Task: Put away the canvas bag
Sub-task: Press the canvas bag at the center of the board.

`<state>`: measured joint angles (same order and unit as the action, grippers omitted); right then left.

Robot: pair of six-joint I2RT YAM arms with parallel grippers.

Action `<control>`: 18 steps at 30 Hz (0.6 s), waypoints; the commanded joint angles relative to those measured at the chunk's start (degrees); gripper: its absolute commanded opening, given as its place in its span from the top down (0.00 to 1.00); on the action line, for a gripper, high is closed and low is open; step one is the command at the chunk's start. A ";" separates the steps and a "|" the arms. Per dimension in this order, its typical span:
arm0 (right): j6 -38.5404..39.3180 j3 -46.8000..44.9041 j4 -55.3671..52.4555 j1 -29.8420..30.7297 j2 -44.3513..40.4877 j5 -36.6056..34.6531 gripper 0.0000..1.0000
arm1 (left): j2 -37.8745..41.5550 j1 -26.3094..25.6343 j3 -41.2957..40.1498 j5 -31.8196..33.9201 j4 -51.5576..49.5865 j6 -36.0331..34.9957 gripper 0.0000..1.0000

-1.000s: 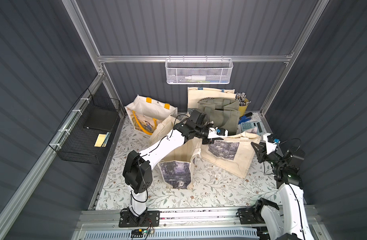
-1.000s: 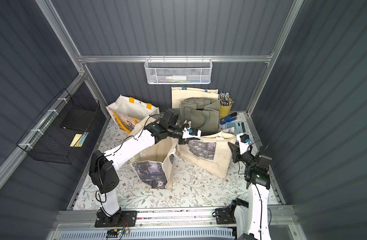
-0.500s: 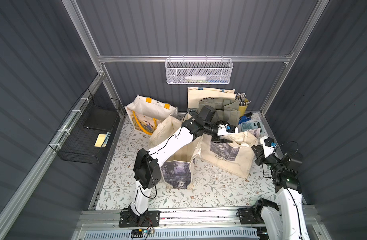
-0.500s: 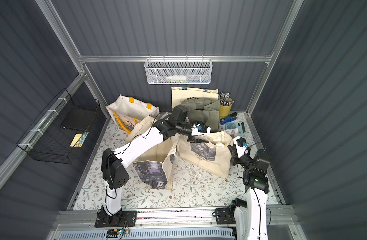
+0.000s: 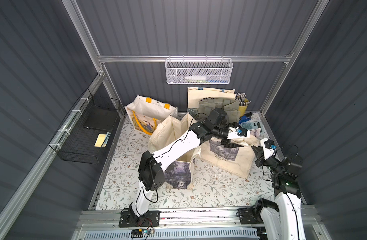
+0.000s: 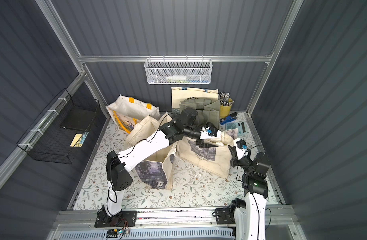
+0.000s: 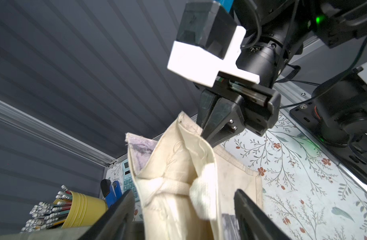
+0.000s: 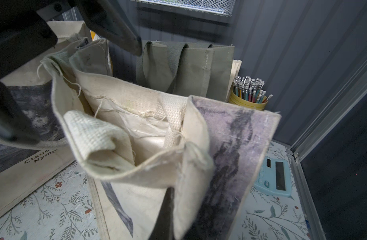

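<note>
The canvas bag [image 5: 226, 159] [image 6: 203, 159] is cream with a grey-violet print and stands slumped on the right of the floral floor. My right gripper [image 5: 256, 150] [image 6: 231, 150] is shut on the bag's right top edge. In the right wrist view one dark finger [image 8: 166, 207] presses the cloth and the other is hidden behind it. My left gripper [image 5: 232, 144] [image 6: 206, 144] hangs open just over the bag's rim. In the left wrist view its fingers [image 7: 120, 212] stand wide on either side of the folded rim and handle [image 7: 174, 182] without touching.
A second printed cream bag [image 5: 178, 145] stands open under my left arm. Behind are a yellow-handled bag [image 5: 149, 112], a green bag [image 5: 220, 106], a pencil cup [image 5: 243, 104], a stapler [image 5: 245, 118] and a calculator [image 5: 251, 125]. Wire baskets [image 5: 199, 70] [image 5: 89, 133] hang on the walls.
My left gripper has swung right over the canvas bag and opened, letting go of the cloth. The right gripper has stayed shut on the bag's edge and shifted slightly.
</note>
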<state>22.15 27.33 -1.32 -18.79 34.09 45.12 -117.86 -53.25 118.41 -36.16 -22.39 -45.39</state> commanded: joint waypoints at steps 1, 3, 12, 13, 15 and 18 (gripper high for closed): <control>0.35 -0.25 0.60 0.20 -1.01 -0.80 0.97 | -2.58 -1.84 0.96 4.51 0.08 2.90 0.23; 0.35 -0.23 0.62 0.24 -1.18 -0.91 0.97 | -2.81 -2.35 1.32 5.07 1.03 4.58 0.23; 1.52 -1.19 -2.11 0.94 -3.30 -1.08 0.98 | -5.36 -4.58 2.99 17.92 9.89 6.72 0.24; 1.80 -1.31 -2.67 1.02 -3.70 -1.26 0.98 | -5.51 -4.58 3.17 17.93 10.82 7.43 0.24; 1.93 -1.47 -3.13 1.14 -4.10 -1.49 0.99 | -5.63 -4.59 3.49 18.15 11.85 8.08 0.24; 1.76 -2.03 -2.65 1.27 -4.46 -2.14 0.99 | -5.24 -4.58 3.88 18.60 13.06 9.11 0.25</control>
<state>23.22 26.28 -3.25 -17.93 30.24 43.20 -122.85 -57.69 120.31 -19.27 -12.69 -38.61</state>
